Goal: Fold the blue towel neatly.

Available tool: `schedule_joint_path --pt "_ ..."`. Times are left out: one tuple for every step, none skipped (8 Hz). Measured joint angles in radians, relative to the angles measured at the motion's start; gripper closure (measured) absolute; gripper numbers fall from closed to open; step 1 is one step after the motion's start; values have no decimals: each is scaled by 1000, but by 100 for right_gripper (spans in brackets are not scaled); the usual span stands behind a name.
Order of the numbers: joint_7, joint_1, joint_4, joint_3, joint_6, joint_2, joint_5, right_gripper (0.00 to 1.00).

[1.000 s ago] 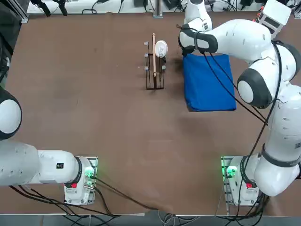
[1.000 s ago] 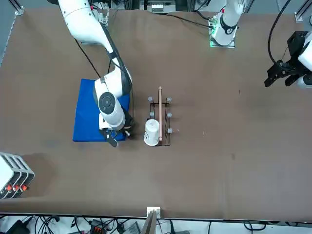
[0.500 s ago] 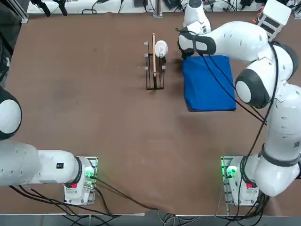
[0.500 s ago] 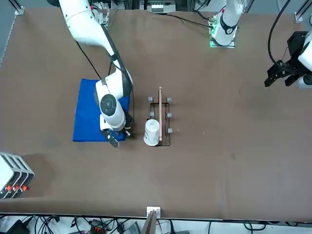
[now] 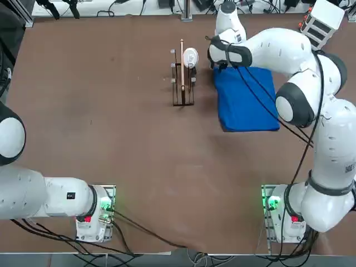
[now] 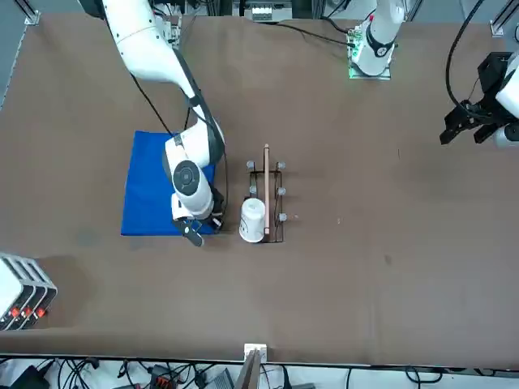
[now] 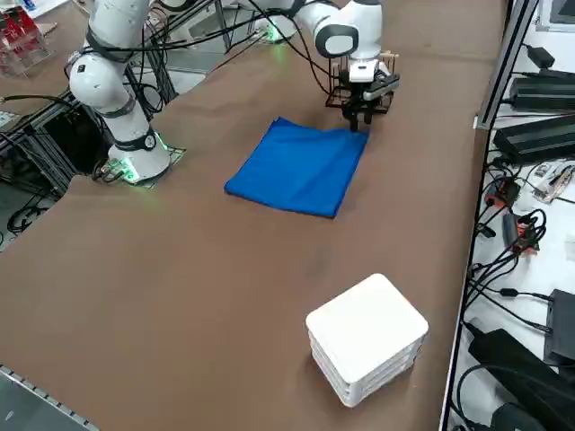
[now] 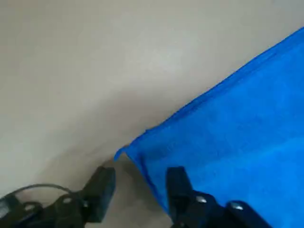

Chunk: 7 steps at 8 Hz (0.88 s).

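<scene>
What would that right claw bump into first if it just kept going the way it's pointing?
Most likely the table, right at the far corner of the blue towel. The right claw points downward with its fingers apart, one on each side of the towel's corner edge. Depth is hard to judge, so it might brush the cloth first.

A brown desk (image 5: 111, 111) carried a dark wire rack (image 5: 182, 83) with a thin wooden board standing upright in it. A white cup (image 6: 253, 219) lay against the rack's far end. A white stacked box (image 7: 367, 337) sat well apart from the rack, near the desk's edge.
</scene>
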Motion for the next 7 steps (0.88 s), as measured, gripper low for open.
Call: schedule_joint_path --pt "-2 -1 68 -3 -111 -5 -2 11" --pt "-11 -2 145 -8 -235 -13 -5 0" --pt "-68 -8 212 -13 -344 -23 -6 0" --pt "-166 -23 261 -15 -426 -35 -6 0" --pt "-263 -44 293 -19 -481 -53 -7 0" --pt "-352 -72 311 -22 -523 -82 -9 0" --pt "-442 -106 322 -23 -564 -124 -10 0"
